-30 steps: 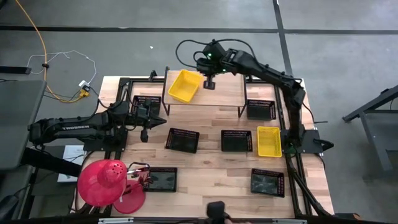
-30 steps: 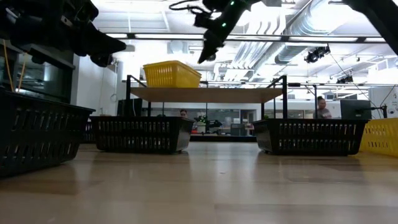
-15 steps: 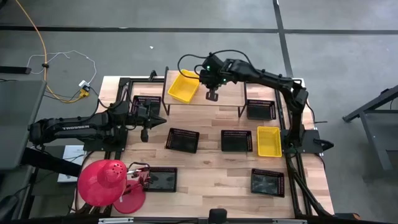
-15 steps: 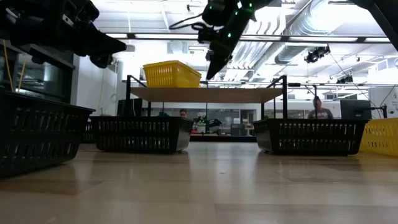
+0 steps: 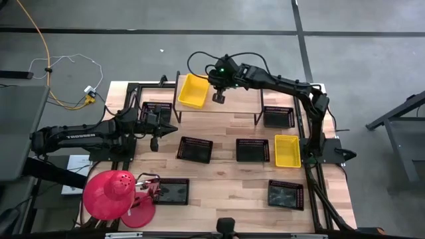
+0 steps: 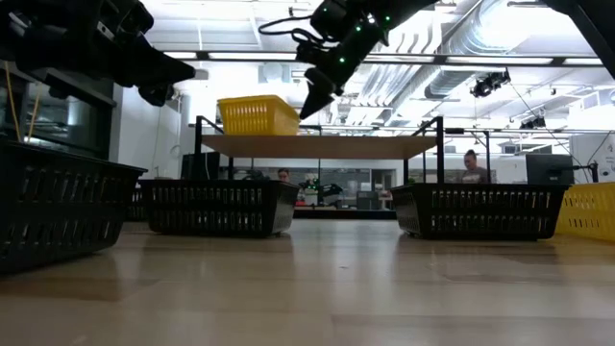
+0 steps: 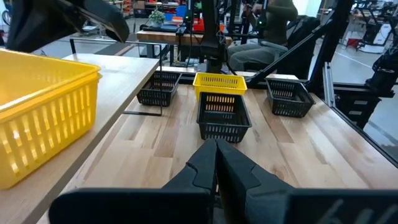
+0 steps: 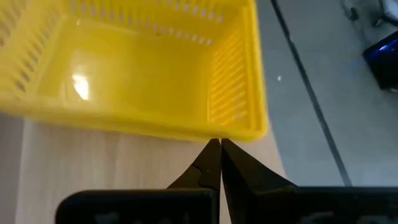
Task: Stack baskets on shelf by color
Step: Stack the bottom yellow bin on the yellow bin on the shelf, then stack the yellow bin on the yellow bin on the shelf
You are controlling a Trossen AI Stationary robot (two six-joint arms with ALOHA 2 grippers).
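1. The wooden table [image 5: 226, 179] is seen from above, with a dark arm at each side and black baskets spread across it.
2. The shelf [image 5: 236, 101], a light board on thin black legs, stands at the table's far edge; in the low view [image 6: 327, 145] it is seen level, above the baskets on the table.
3. A red dome-shaped object [image 5: 109, 194] lies at the table's near left corner.
4. One yellow basket on the shelf [image 5: 190, 91] sits at the shelf's left end, turned slightly askew; in the low view [image 6: 256, 114] it is seen resting on the board.
5. A second yellow basket [image 5: 287, 151] lies on the table near the right arm's base, just beside a black basket [image 5: 253, 150].
6. Further black baskets are seen beside the shelf's left legs [image 5: 156, 110], beside the shelf's right legs [image 5: 278, 117], at the table's middle [image 5: 195, 149] and along the near edge [image 5: 286, 194].
7. The right gripper [image 5: 218, 97] is held over the shelf, just beside the yellow basket's rim; its fingers [image 8: 211, 163] are pressed together, grasping nothing.
8. The left gripper [image 5: 154, 142] hangs over the table's left side, apart from the baskets, its fingers [image 7: 208, 163] likewise clenched and empty.
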